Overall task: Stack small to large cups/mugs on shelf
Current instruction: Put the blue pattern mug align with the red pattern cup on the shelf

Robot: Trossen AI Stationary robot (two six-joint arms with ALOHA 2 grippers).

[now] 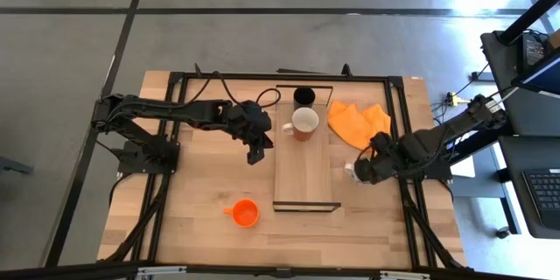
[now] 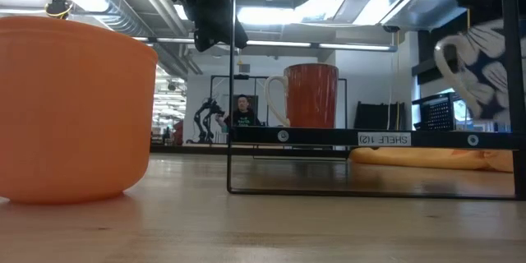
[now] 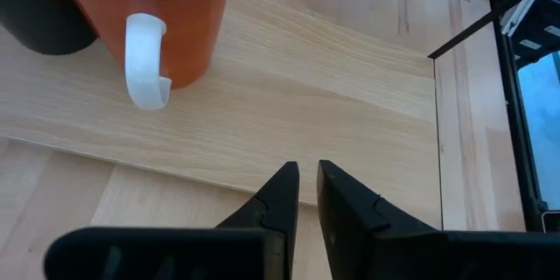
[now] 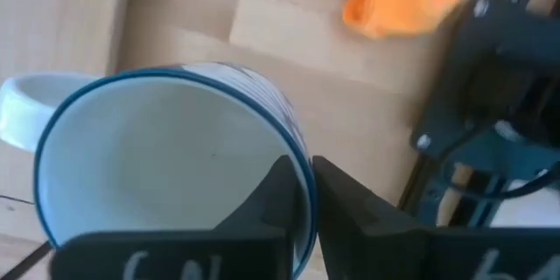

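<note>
On the shelf (image 1: 306,171) a black cup (image 1: 304,96) stands at the far end. Next to it stands an orange-walled mug (image 1: 304,122) with a white inside and a white handle (image 3: 144,61). An orange cup (image 1: 245,213) rests on the table left of the shelf's near end. My right gripper (image 1: 355,171) is right of the shelf, shut on a white mug with blue markings (image 2: 477,62). My left gripper (image 3: 306,179) hovers shut just left of the shelf, near the orange-walled mug, holding nothing. My right gripper holds the white mug by its blue-edged rim (image 4: 296,144), one finger inside the mug and one outside the wall. The fingers come from above, pointing down, on the side opposite the handle (image 4: 17,109). The mug hangs below them, mouth up, lifted clear of the table.
An orange cloth (image 1: 359,122) lies crumpled on the table right of the shelf's far end, close to my right gripper. The shelf's near half is bare board. A black frame runs along the table edges (image 1: 411,184).
</note>
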